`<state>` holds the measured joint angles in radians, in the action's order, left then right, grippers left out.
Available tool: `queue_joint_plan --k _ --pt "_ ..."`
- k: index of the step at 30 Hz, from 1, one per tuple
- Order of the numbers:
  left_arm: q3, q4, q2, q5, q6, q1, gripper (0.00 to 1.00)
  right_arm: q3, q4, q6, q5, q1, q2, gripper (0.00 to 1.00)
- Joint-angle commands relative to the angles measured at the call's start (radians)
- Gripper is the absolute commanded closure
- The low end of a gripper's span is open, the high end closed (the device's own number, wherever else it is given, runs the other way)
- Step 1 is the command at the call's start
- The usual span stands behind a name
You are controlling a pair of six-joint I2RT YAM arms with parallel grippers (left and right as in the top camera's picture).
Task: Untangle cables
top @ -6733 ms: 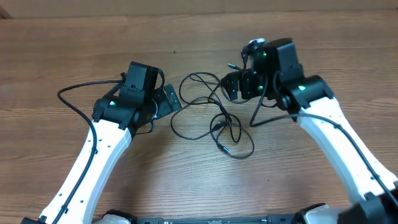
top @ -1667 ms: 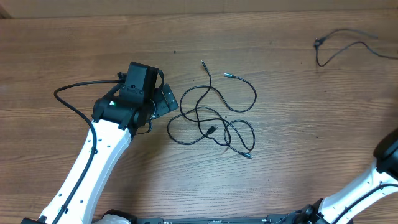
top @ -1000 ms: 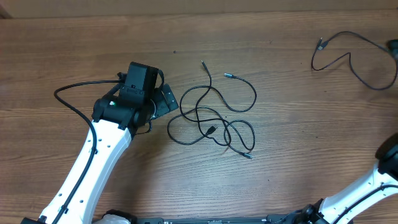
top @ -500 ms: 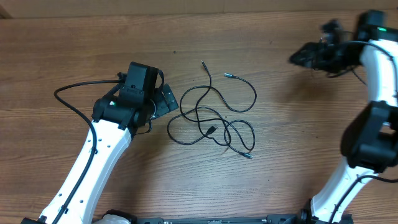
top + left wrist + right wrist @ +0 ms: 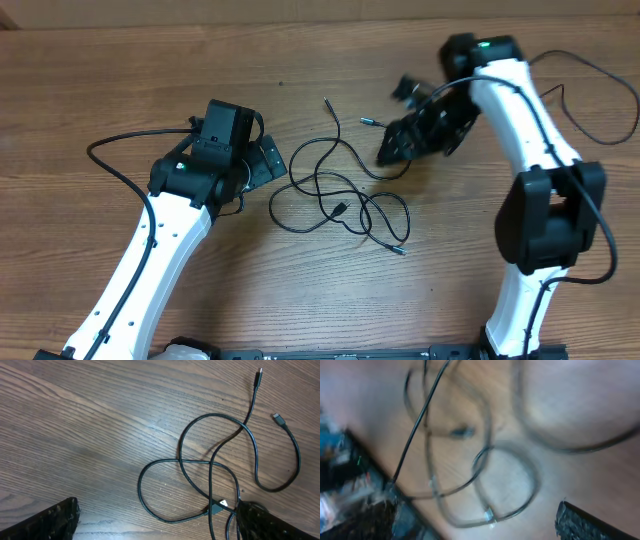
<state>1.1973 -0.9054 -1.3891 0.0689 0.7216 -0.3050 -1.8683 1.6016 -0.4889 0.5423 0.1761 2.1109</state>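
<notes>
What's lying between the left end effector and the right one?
The looped black cables lie there, spread between the left end effector and the right end effector. The overhead view shows it most clearly.

Matt wood-grain table point(image 5: 75, 420); cables point(image 5: 210, 462) smooth blk plastic.

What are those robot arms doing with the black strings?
They are untangling thin black cables looped together on the table. The right gripper, blurred, is over the tangle's right side, open and empty. The left gripper sits open beside the left loop. One more cord lies apart at the far right.
</notes>
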Motion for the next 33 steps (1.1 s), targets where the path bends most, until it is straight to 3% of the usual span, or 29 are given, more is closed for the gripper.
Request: queue_joint_plan --k 1,15,16,17,18,19,27,33 --pt "0.013 0.001 0.015 0.020 -0.023 0.003 0.00 0.010 0.058 -0.077 -0.008 0.055 -0.044 0.00" --pt "0.013 0.001 0.015 0.020 -0.023 0.003 0.00 0.227 -0.048 -0.089 -0.044 0.185 -0.044 0.00" --pt "0.013 0.001 0.015 0.020 -0.023 0.003 0.00 0.246 -0.074 -0.089 -0.041 0.185 -0.044 0.03" --pt "0.013 0.001 0.015 0.020 -0.023 0.003 0.00 0.270 -0.106 -0.088 -0.033 0.185 -0.044 0.31" --pt "0.013 0.001 0.015 0.020 -0.023 0.003 0.00 0.281 -0.123 -0.088 -0.024 0.185 -0.044 0.67" --pt "0.013 0.001 0.015 0.019 -0.023 0.003 0.00 0.290 -0.135 -0.083 -0.013 0.185 -0.044 0.96" --pt "0.013 0.001 0.015 0.020 -0.023 0.003 0.00 0.284 -0.130 -0.043 -0.019 0.182 -0.047 0.96" --pt "0.013 0.000 0.015 0.020 -0.023 0.003 0.00 0.101 -0.023 0.200 -0.148 0.159 -0.053 0.96"
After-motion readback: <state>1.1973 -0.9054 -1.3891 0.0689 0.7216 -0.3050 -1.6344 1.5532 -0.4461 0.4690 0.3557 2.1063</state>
